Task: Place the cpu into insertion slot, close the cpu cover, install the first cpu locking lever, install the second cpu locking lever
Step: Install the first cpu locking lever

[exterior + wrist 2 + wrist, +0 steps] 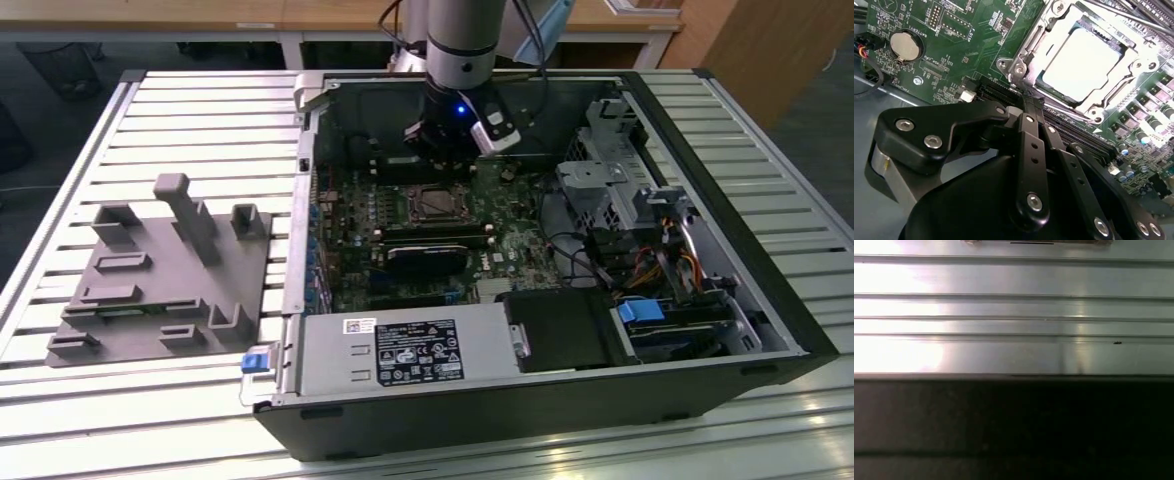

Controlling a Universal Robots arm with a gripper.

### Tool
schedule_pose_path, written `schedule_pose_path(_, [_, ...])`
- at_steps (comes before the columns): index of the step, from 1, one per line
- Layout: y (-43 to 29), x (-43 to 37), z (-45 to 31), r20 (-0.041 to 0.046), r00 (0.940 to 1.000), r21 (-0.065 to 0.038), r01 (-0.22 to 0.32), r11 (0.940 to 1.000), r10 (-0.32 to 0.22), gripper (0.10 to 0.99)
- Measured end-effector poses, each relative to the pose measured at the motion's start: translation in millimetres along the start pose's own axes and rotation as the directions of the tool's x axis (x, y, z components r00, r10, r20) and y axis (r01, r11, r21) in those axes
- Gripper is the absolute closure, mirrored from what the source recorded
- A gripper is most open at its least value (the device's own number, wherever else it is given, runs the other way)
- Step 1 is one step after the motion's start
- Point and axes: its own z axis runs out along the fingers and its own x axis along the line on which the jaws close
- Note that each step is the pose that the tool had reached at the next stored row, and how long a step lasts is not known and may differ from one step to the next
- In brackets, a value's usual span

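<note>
The cpu (1083, 62) sits flat in the insertion slot (1134, 65) with the cpu cover (1026, 55) folded down around it, so the levers look like the step in hand. In the second wrist view the gripper (1030, 102) is clenched, its black fingers (1033, 150) pressed together with nothing between them, the tips touching the cover frame's near edge at about 7 o'clock from the chip. In the exterior view the gripper (438, 158) hangs inside the open computer case (534, 410), just above the socket at its 12 o'clock. Doing this well likely means pushing with the tips on the thin lever wire, not the cover plate, and keeping clear of the green motherboard (954, 55).
</note>
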Motion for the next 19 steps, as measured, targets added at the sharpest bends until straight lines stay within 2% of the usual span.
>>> schedule_pose_path(8, [-0.4, 0.1, 3.4, -0.0003, 1.0, 0.021, 0.0, 0.9998, 0.0, 0.98])
schedule_pose_path(16, [-0.1, 0.0, 1.6, 0.0001, 1.0, 0.022, 0.0, 0.9998, 0.0, 0.98])
schedule_pose_path(19, [-0.2, 0.1, 1.5, 0.0001, 1.0, 0.025, 0.0, 0.9997, 0.0, 0.98])
